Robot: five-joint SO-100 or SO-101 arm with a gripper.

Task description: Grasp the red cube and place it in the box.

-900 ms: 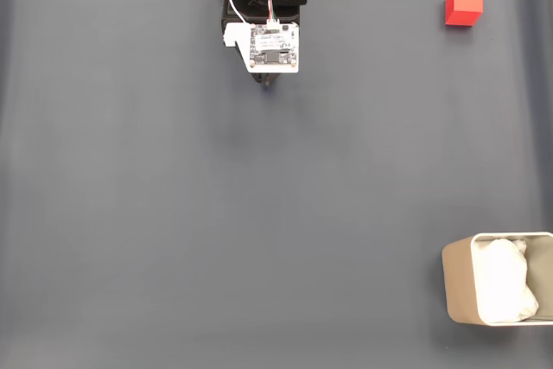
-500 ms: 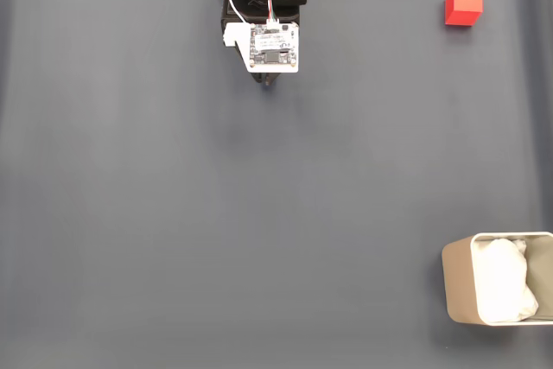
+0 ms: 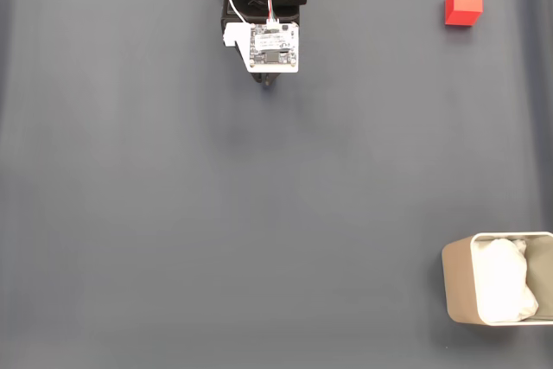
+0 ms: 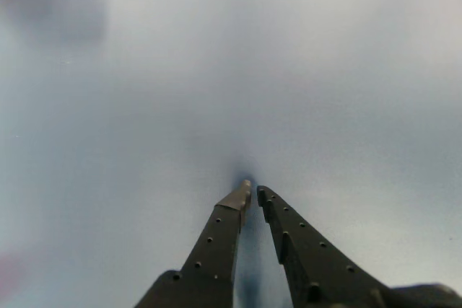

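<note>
Benchtop robotics test setup: a plain dark grey mat (image 3: 216,213) covers the table, with an exposed circuit board (image 3: 274,47) on the arm.

Open dark mat (image 3: 259,213) lay all around my fingers (image 4: 224,229), which were nearly pressed together over bare surface in the wrist view. In the fixed view, the red cube (image 3: 464,4) sat alone at top right and the box (image 3: 458,287) at bottom right, well apart, with bare mat between.
</note>
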